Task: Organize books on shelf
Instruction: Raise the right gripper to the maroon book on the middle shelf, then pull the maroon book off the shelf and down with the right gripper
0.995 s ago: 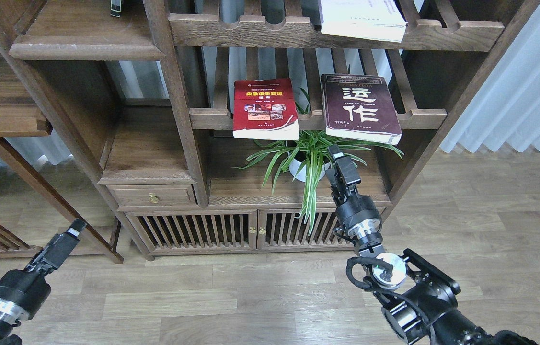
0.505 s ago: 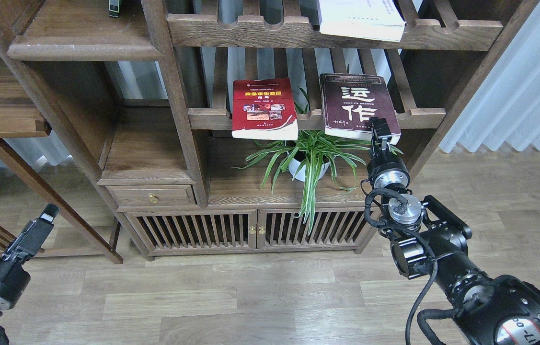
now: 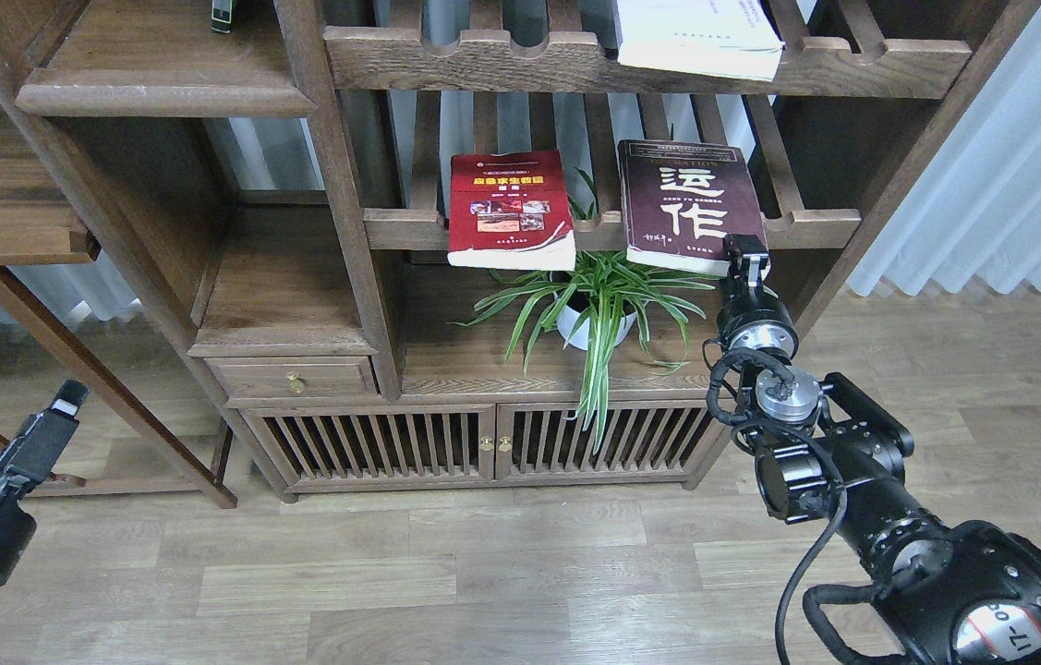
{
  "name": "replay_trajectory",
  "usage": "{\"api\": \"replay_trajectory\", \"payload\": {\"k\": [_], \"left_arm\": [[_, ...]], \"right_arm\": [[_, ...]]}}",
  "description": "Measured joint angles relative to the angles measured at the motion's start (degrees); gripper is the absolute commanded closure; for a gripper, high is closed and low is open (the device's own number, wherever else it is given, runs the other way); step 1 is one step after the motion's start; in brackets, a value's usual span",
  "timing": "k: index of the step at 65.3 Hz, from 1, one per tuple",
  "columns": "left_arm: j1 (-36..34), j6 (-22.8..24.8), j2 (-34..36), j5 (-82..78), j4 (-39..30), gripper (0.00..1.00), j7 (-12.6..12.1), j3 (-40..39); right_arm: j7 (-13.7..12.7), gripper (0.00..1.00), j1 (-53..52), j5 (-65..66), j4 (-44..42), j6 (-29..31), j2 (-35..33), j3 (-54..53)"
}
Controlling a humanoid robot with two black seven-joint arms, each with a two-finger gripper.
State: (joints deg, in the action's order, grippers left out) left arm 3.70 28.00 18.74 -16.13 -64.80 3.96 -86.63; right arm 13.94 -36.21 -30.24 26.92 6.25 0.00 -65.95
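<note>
A red book (image 3: 509,211) and a dark maroon book (image 3: 688,205) with large white characters lie flat on the middle slatted rack, both overhanging its front rail. Higher up, a white book (image 3: 700,37) rests on the top slatted rack. My right gripper (image 3: 747,255) points at the maroon book's front right corner; seen end-on and dark, its fingers cannot be told apart, nor whether it touches the book. My left gripper (image 3: 54,420) hangs low at the far left, away from the books. A solid plank shelf (image 3: 160,90) with a rounded front edge sits at upper left.
A potted spider plant (image 3: 596,309) stands under the two books, just left of my right arm. A second solid plank (image 3: 284,309) lies above a small drawer (image 3: 294,377). Slatted cabinet doors (image 3: 483,443) are below, a white curtain (image 3: 991,185) at right.
My right gripper went from in front of the plant forward and right to the maroon book's front right corner. My left gripper moved up and to the left.
</note>
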Motion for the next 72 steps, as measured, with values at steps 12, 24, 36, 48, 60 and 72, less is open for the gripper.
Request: {"api": "replay_trajectory", "payload": {"k": [12, 24, 36, 48, 60, 72], "left_arm": [[0.3, 0.0, 0.1, 0.0, 0.0, 0.0, 0.0, -1.5], [0.4, 0.0, -0.1, 0.0, 0.0, 0.0, 0.0, -1.6], [0.4, 0.0, -0.3, 0.0, 0.0, 0.0, 0.0, -0.9], [0.4, 0.0, -0.7, -0.1, 0.3, 0.0, 0.0, -0.4], [0.1, 0.0, -2.2, -0.1, 0.9, 0.0, 0.0, 0.2], [-0.1, 0.0, -2.7, -0.1, 1.1, 0.0, -0.2, 3.0]], "right_arm": [[0.1, 0.96, -0.1, -0.2, 0.1, 2.5, 0.0, -0.1], [0.2, 0.96, 0.5, -0.5, 2.4, 6.8, 0.0, -0.2], [0.4, 0.96, 4.6, -2.0, 12.3, 11.1, 0.0, -0.3], [0.9, 0.97, 14.2, -2.4, 28.4, 12.5, 0.0, -0.3], [1.0, 0.97, 27.0, -2.3, 41.3, 17.2, 0.0, -1.3], [0.7, 0.98, 39.3, -2.4, 50.1, 21.4, -1.4, -1.8]]}}
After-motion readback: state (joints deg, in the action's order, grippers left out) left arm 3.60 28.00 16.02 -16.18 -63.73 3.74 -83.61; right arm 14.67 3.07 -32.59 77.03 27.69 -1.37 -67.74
